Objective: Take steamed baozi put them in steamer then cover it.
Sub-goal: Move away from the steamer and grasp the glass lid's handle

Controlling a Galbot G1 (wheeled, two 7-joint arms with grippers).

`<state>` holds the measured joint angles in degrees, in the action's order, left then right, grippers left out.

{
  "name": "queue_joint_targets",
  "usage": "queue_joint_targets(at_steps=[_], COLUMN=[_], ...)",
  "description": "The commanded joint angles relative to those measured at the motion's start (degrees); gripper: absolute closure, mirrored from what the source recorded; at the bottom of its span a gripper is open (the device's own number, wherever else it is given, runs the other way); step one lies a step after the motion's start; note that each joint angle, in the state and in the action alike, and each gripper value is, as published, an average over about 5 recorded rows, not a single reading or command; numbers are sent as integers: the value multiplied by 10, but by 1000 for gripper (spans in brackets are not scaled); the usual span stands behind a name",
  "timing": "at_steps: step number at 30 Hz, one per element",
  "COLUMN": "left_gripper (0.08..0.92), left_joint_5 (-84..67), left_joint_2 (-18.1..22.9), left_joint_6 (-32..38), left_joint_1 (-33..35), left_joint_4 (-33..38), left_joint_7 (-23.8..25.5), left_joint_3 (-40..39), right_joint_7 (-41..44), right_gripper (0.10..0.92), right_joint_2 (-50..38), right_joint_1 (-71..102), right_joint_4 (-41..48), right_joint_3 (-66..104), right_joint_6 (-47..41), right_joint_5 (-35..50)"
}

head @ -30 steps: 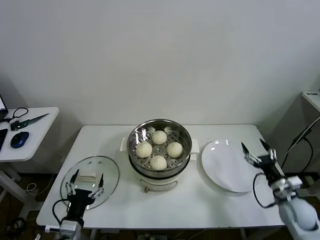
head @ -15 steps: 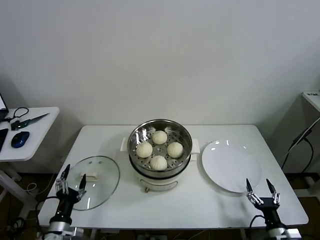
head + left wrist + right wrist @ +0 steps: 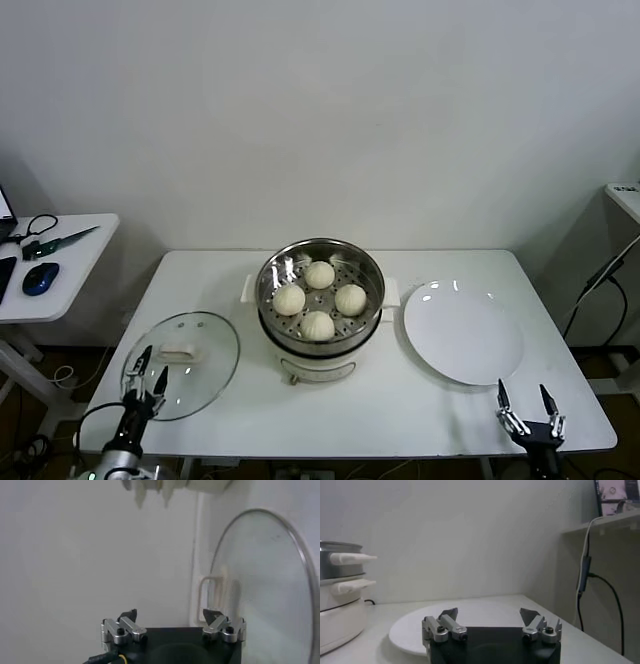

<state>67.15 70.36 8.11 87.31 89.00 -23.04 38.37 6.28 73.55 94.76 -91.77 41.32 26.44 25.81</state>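
Note:
Four cream-white baozi (image 3: 319, 296) sit on the perforated tray inside the shiny steel steamer (image 3: 272, 272), which stands uncovered at the table's middle. Its side handles show in the right wrist view (image 3: 350, 558). The glass lid (image 3: 200, 380) lies flat on the table at the front left; it also shows in the left wrist view (image 3: 265, 580). My left gripper (image 3: 146, 372) is open and empty at the lid's near edge (image 3: 170, 616). My right gripper (image 3: 528, 406) is open and empty at the table's front right, in front of the plate (image 3: 489, 615).
A flat white plate (image 3: 462, 333) lies right of the steamer, also in the right wrist view (image 3: 470, 615). A side desk (image 3: 50, 270) with a mouse and cables stands at the far left. A cable hangs at the far right (image 3: 600, 275).
Both arms have dropped back toward the table's front edge. The right gripper left the plate's right side; the left gripper came down lower by the lid. Baozi, steamer and lid have not moved.

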Motion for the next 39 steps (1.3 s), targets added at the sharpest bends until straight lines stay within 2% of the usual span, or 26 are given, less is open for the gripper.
queue_joint_targets(at_steps=[1, 11, 22, 26, 39], left_gripper=[177, 177, 189, 277, 658], left_joint_5=[46, 59, 87, 89, 96], left_joint_2=[-6, 22, 30, 30, 42], left_joint_6=[3, -16, -34, -34, -41], left_joint_1=[-31, -88, -138, -135, -126], left_joint_4=[-61, -57, -102, -102, -115], left_joint_7=[-15, 3, 17, 22, 20], left_joint_3=[0, -11, -18, -18, -17], right_joint_7=[-3, -7, -7, -7, -6], right_gripper=[203, 203, 203, 203, 203], right_joint_2=[16, 23, 25, 27, 32], right_joint_1=[12, 18, 26, 23, 21], right_joint_4=[0, -6, -10, -9, -13], right_joint_3=[4, 6, 8, 6, 4], right_joint_6=[9, 11, 21, 20, 18], right_joint_5=[-6, -8, -6, -6, -8])
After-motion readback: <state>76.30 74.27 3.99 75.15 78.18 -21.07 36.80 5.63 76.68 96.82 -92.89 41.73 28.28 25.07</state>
